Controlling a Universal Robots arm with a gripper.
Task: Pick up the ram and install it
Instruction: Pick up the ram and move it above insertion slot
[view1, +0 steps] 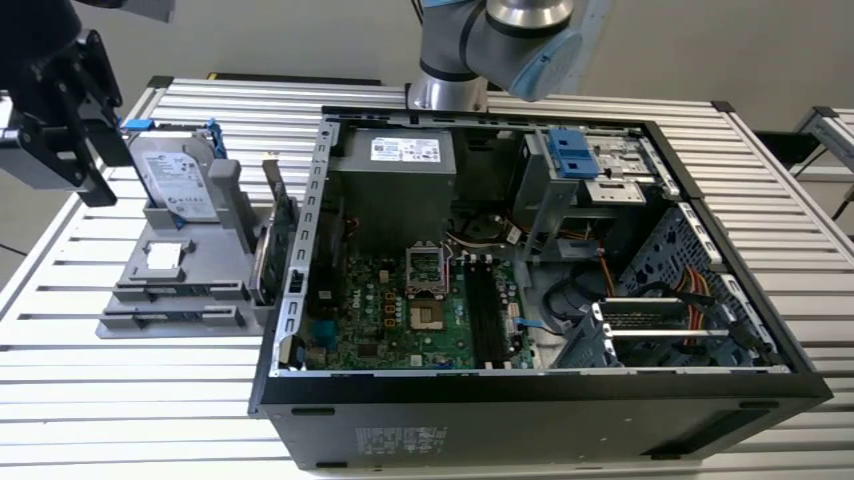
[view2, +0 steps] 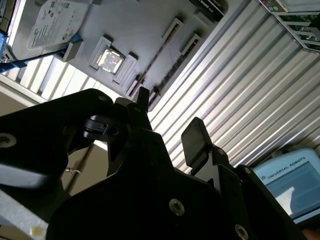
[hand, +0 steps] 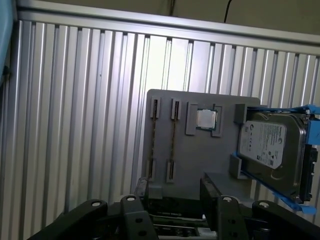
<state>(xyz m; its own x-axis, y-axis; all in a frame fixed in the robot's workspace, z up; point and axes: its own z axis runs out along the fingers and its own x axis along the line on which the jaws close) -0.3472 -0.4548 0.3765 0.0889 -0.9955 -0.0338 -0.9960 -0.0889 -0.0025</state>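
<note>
Gripper (hand: 176, 194): hangs up over the table, near the holder (hand: 200, 155), and touches nothing.
Fingers (hand: 211, 197): spread apart, with nothing between them.
Ram (hand: 173, 142): two thin sticks stand on edge in the holder, close side by side, well apart from the case (view1: 534, 425). None is picked up yet.
Slots (view1: 483, 310): long black ones on the board (view1: 387, 320) inside the case. They look empty.
Close sticks: a finger could bump the other stick, or catch both. Going down a bit off to one side would do that.
Thin edge: a stick is flat and smooth. A grab near one end, or only on its top edge, could let it tip or slip out.
Drive (hand: 270, 147) and chip (hand: 206, 120): they sit in the holder just beside the ram. A wide swing could knock them.
Case walls: they are tall, and the slots lie deep, with wires (view1: 641, 285) near. A stick held crooked could scrape a wall or snag.
Push: if the stick is not lined up with a slot, a hard push could bend it or hurt the slot. A soft push could leave it half in.
</note>
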